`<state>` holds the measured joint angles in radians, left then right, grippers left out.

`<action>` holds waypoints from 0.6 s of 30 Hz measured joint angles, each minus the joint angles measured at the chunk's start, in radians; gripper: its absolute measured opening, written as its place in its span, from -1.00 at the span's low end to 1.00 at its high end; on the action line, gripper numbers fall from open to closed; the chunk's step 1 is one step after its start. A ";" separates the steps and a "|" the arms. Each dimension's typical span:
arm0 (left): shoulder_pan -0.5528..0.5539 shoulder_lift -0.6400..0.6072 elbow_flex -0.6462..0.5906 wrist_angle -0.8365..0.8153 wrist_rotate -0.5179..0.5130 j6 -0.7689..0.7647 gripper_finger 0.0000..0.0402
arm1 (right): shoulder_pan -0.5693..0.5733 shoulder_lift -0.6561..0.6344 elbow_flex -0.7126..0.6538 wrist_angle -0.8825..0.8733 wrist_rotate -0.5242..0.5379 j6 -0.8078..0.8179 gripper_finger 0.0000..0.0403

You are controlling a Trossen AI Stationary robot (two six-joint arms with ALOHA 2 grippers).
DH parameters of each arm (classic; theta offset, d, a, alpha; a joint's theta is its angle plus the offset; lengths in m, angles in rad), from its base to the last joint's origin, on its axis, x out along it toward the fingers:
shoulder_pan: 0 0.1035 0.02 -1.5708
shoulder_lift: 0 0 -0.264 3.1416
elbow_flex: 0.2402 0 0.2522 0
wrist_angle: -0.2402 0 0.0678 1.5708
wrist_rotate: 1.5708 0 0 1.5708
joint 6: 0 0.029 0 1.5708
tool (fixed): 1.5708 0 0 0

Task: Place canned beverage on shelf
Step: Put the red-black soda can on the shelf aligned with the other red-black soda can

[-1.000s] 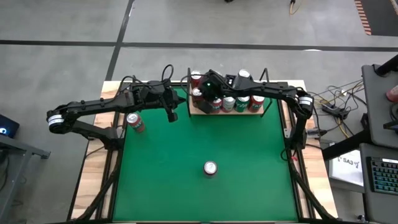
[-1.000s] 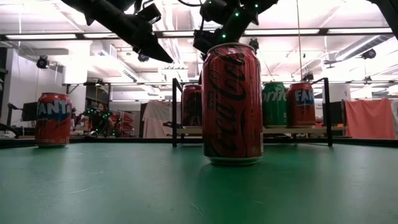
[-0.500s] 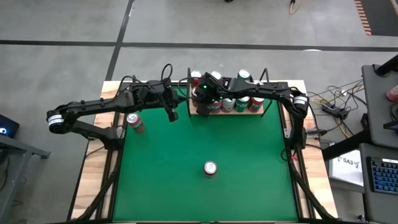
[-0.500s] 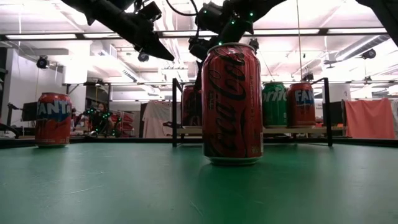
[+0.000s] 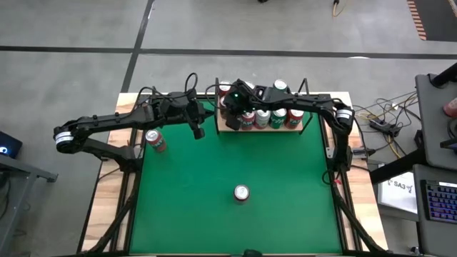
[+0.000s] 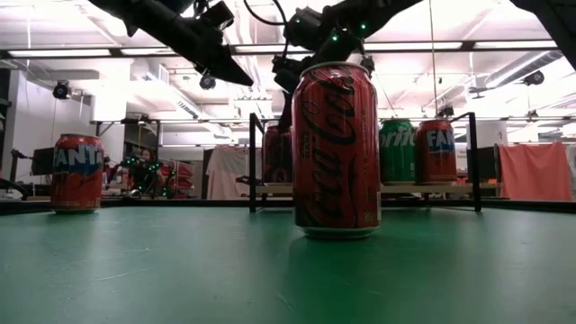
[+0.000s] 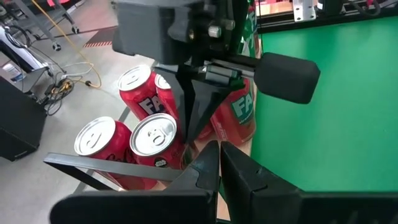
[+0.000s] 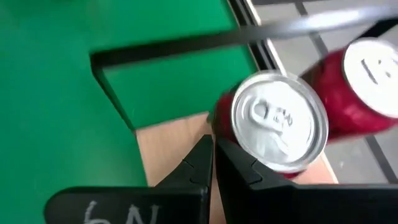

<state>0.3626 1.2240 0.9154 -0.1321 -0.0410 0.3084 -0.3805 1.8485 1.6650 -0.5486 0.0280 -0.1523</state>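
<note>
The shelf point(image 5: 260, 128), a tan board with black uprights, stands at the table's far edge and carries several cans in a row point(image 6: 409, 151). A red cola can point(image 5: 241, 193) stands upright at mid-table, close to the low camera point(image 6: 336, 148). A red Fanta can point(image 5: 154, 140) stands near the table's left edge. My right gripper point(image 5: 230, 100) is shut over the shelf's left end, its fingers pointing down beside a silver-topped red can point(image 8: 280, 121). My left gripper point(image 5: 198, 131) is shut and empty, above the table just left of the shelf. My right gripper's shut fingers point(image 8: 233, 163) stand close against the side of the silver-topped red can's rim point(image 8: 227, 134), coming from above. I cannot tell whether they touch it. The can stands upright on the shelf board point(image 8: 171, 149).
Black metal uprights point(image 6: 253, 162) rise at the shelf's ends. Open green felt lies between the shelf and the cola can. Wooden table borders run along both sides. A desk with a keyboard stands off the table to the right point(image 5: 435, 200).
My right gripper has sunk slightly, staying above the shelf's left end.
</note>
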 joint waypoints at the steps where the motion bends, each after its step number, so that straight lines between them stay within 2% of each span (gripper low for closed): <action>1: 0.000 0.000 0.000 0.000 0.000 0.000 -1.00 | 0.000 -0.002 0.000 -0.018 0.000 -0.003 -0.96; 5: 0.000 0.000 0.000 -0.001 0.000 0.000 -1.00 | 0.000 -0.021 0.000 -0.055 0.000 -0.016 -0.96; 18: 0.000 0.000 0.000 0.022 0.000 0.038 -1.00 | -0.030 -0.015 0.000 0.011 -0.001 -0.056 -0.96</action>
<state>0.3626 1.2241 0.9156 -0.1101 -0.0413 0.3464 -0.4108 1.8339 1.6650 -0.5380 0.0273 -0.2084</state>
